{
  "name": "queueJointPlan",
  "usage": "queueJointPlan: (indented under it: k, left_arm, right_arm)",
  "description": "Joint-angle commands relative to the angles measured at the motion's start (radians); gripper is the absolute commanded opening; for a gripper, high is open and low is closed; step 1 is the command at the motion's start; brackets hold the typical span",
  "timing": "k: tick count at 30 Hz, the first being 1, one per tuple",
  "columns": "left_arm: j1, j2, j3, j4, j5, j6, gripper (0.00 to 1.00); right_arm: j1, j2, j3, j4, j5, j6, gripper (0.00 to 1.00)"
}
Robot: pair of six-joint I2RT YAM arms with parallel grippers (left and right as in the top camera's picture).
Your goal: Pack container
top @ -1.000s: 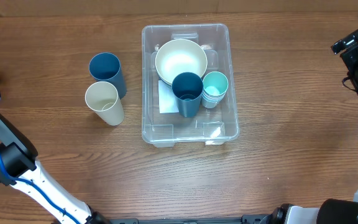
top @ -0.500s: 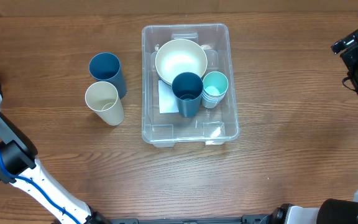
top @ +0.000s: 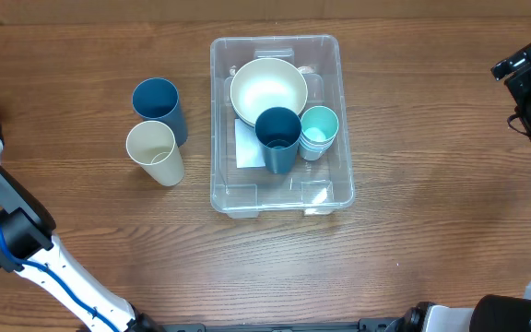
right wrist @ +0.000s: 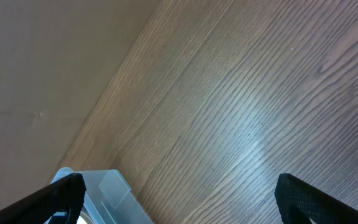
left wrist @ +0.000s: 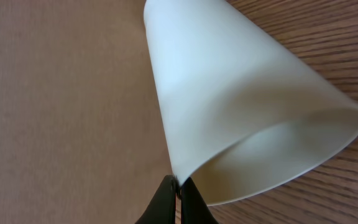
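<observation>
2 grippers differ: the left gripper (left wrist: 178, 186) pinches the rim of a cream cup (left wrist: 229, 93), while the right gripper (right wrist: 180, 180) gapes wide by the right edge of the table (top: 413, 231). The container (top: 238, 189) sits mid-table.

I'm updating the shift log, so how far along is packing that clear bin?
Done: a cream bowl, a navy cup and stacked teal cups sit in the bin. In hand: the left claw is shut at the rim of a white cup, apparently pinching it. Left: a blue cup and a cream cup stand beside the bin; the right claw is open, empty.
</observation>
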Motion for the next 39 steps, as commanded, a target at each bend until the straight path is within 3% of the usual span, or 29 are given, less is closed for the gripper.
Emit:
queueJointPlan:
  k: [1, 17, 39]
  left_arm:
    - [0.001, 0.013, 0.025, 0.011, 0.000, 0.000, 0.04]
    - [-0.040, -0.003, 0.028, -0.058, 0.005, -0.037, 0.04]
    - [-0.116, -0.257, 0.028, -0.407, 0.058, -0.097, 0.04]
  right_arm:
    - [0.001, -0.017, 0.003, 0.002, -0.002, 0.004, 1.00]
    - [0.001, -0.017, 0.003, 0.002, -0.002, 0.004, 1.00]
    - [0.001, -0.017, 0.003, 0.002, -0.002, 0.004, 1.00]
